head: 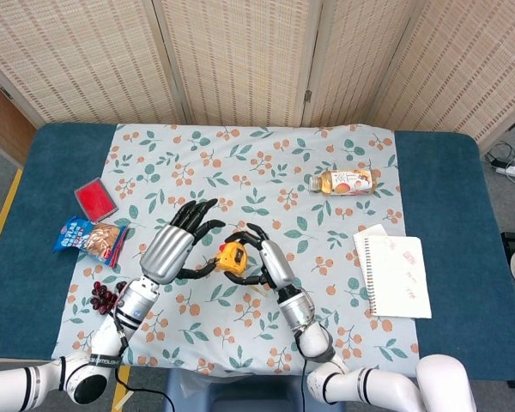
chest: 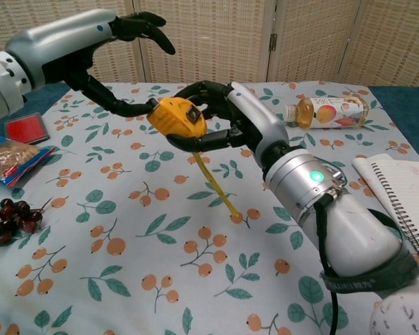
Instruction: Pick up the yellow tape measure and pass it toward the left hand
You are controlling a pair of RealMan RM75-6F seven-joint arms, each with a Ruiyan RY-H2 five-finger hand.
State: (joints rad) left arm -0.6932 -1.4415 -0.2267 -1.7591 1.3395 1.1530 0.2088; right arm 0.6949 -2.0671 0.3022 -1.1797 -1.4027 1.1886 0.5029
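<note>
The yellow tape measure (chest: 177, 116) (head: 233, 255) is held above the floral cloth by my right hand (chest: 220, 118) (head: 259, 256), whose dark fingers wrap around it. A strip of yellow tape (chest: 214, 184) hangs from it down toward the cloth. My left hand (chest: 101, 42) (head: 178, 240) is just to its left, fingers spread and starting to curl over the top. Its thumb reaches under to touch the left side of the tape measure.
A juice bottle (head: 343, 181) lies at the back right of the cloth. A spiral notebook (head: 397, 275) sits on the right. At the left are a red box (head: 95, 198), a snack bag (head: 90, 239) and dark grapes (head: 108, 296).
</note>
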